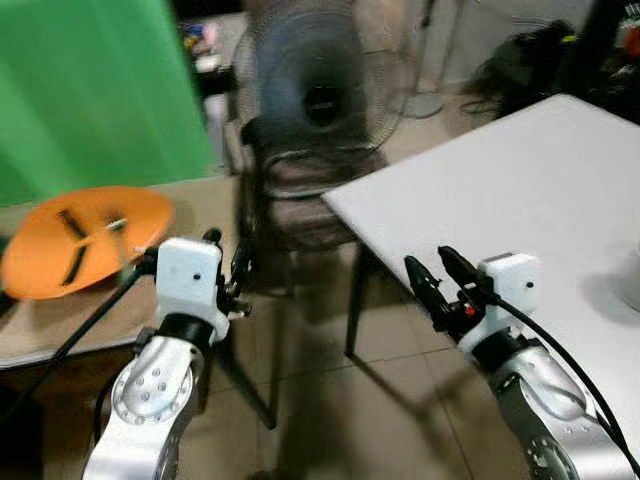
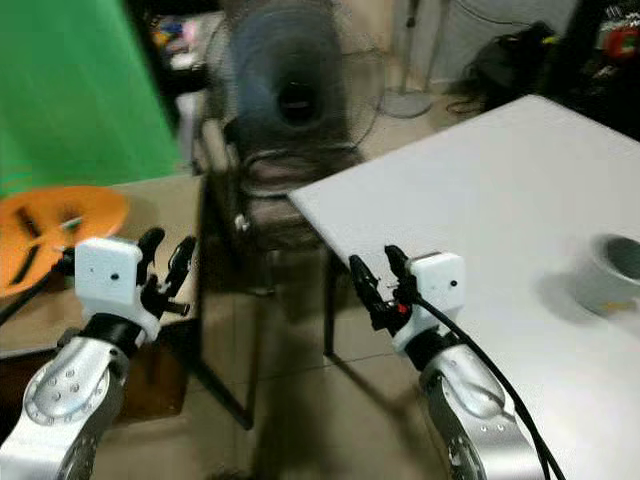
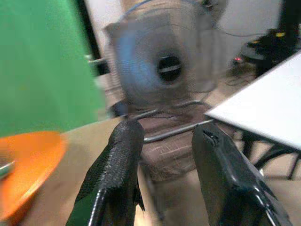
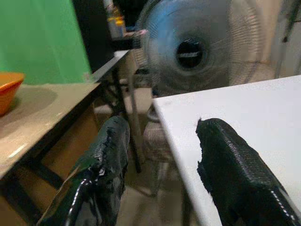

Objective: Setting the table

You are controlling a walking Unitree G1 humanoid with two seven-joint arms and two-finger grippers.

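Both grippers open and empty. Orange plate (image 1: 88,238) just left of left gripper (image 1: 226,268), carrying perhaps cutlery, long axis unclear. Far from right gripper (image 2: 379,283), over white table (image 2: 500,190).

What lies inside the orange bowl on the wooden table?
The orange bowl holds dark utensils and a pale, silvery one. Blur hides what kind they are, and the bowl's underside is hidden.

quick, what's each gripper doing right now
Left gripper: open, holding nothing, in the air beside the wooden table.
Right gripper: open, holding nothing, at the white table's edge.
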